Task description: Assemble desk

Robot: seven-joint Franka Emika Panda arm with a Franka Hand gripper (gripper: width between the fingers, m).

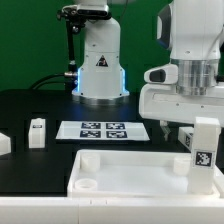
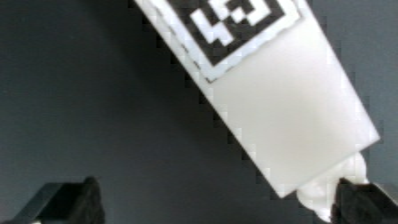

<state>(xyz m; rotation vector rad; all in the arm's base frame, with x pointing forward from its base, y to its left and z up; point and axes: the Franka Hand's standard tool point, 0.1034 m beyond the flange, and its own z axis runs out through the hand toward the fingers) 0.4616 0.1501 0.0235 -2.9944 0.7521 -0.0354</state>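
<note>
1. Desk top (image 1: 130,172), nearest in the exterior view, flat on the worktop (image 1: 40,105); upright leg (image 1: 203,148) at its corner on the exterior view's right; loose leg (image 1: 37,132) off the top, near the marker board (image 1: 103,130).
2. Wrist view: tool (image 2: 210,202) spread wide, pinching nothing; loose leg (image 2: 267,95) between the jaws, close to one finger.
3. Progress, judged: one leg placed, seating unconfirmed; remaining legs unfitted.
</note>
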